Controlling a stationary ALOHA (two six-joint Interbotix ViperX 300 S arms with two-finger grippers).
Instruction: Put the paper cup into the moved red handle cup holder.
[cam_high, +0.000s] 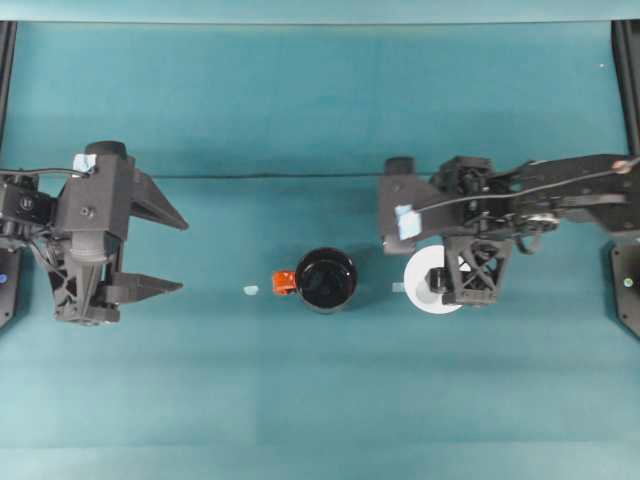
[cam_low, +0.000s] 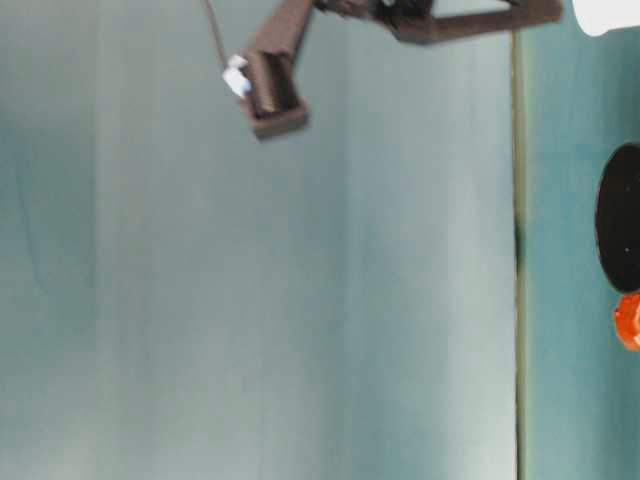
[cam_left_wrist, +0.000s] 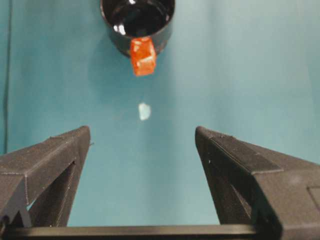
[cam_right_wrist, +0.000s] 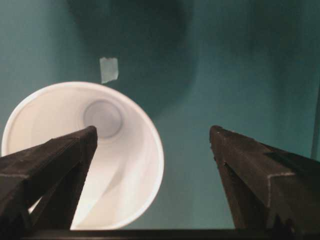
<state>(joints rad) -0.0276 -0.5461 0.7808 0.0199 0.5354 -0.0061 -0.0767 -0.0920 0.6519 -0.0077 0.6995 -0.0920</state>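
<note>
We judge the placing barely begun — the small white paper cup stands on the teal tabletop right of the empty glossy black red-handled cup holder, our right gripper above it with fingers wide apart and holding nothing — left gripper likewise spread and empty.

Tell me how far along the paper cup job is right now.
Early stage. The red handle cup holder stands upright mid-table and looks empty. The paper cup sits on the table to its right, not lifted. The right hand is above the cup, open, one finger over its mouth and the other outside the rim. The left hand is open and idle. Still to do: grip, lift, carry over, drop in.
</note>
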